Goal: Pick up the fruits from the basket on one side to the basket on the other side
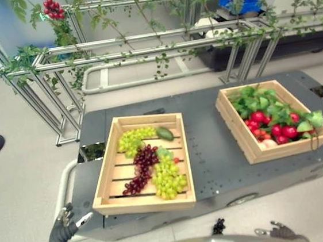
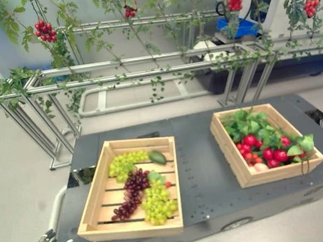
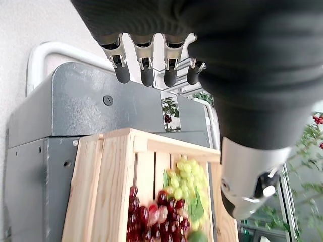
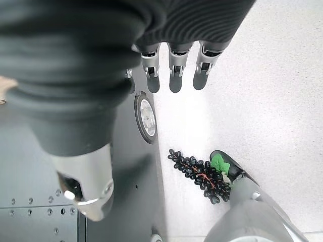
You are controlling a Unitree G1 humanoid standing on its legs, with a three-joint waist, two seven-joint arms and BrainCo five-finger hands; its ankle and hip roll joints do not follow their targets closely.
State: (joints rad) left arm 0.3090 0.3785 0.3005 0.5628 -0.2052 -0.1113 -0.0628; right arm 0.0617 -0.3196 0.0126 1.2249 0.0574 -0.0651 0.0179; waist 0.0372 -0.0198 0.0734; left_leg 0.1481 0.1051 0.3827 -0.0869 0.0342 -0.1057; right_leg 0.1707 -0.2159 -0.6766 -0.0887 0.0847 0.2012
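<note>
Left eye view: left crate holds green grapes, purple grapes; right crate, beside it, holds red fruit. Left hand near left crate's front corner, fingers relaxed, empty. Right hand relaxed; dark grapes on floor.

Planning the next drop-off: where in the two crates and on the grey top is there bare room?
Bare slats run along the left side of the left crate. The grey top between the crates is bare. The right crate is crowded with red fruit and leaves.
</note>
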